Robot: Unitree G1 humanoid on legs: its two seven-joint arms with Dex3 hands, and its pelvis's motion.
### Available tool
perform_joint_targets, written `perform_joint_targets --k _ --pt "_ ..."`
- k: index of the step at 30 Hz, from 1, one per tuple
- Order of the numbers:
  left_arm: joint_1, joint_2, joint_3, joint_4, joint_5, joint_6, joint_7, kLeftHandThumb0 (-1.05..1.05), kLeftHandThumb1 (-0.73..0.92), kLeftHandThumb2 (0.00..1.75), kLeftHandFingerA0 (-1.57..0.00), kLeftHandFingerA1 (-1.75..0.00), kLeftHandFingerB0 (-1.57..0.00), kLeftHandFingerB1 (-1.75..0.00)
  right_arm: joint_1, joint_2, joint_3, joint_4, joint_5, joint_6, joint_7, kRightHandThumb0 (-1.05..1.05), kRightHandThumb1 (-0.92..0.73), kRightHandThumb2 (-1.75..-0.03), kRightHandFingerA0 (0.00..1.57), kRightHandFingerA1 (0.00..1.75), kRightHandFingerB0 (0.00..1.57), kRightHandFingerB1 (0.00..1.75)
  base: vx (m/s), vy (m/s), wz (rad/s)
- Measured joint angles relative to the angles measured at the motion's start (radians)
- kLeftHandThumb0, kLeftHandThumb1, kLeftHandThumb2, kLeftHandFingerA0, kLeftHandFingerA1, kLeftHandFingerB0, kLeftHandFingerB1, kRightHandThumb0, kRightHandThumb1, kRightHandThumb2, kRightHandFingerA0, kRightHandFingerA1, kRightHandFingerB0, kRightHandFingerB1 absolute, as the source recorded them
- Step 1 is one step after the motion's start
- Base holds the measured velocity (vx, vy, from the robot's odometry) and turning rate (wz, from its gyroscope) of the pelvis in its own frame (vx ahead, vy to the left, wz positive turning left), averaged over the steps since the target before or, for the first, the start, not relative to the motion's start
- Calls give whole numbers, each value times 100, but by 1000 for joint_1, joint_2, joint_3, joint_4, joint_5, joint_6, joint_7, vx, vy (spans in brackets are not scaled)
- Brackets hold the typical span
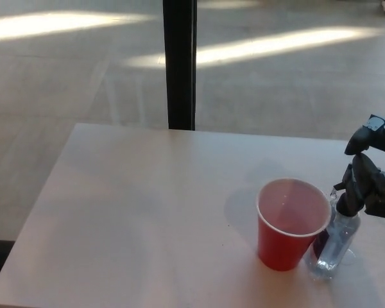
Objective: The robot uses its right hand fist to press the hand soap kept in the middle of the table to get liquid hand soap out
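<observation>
Head view: the hand soap bottle (pixel 334 242) is found upright at the table's (pixel 141 205) near right, touching a red cup (pixel 290 224) on its left. The right hand (pixel 367 181) is closed, fingers (pixel 353 196) resting on the pump. The bottle is judged light, clear plastic, easily tipped; pressing straight down on the pump is advised.
</observation>
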Motion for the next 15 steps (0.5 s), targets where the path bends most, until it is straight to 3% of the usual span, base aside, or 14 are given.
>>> perform_joint_targets --k 7,15 --pt "-7 0 -4 -1 0 0 5 -63 76 63 -67 -63 -48 -49 15 33 2 11 -6 -48 -8 -13 -52 -138 101 175 65 174 0 0 0" --pt "-5 0 -7 -1 0 0 5 -63 77 63 -65 -60 -48 -48 38 37 44 12 -40 -117 -14 -14 -63 -123 97 175 66 174 0 0 0"
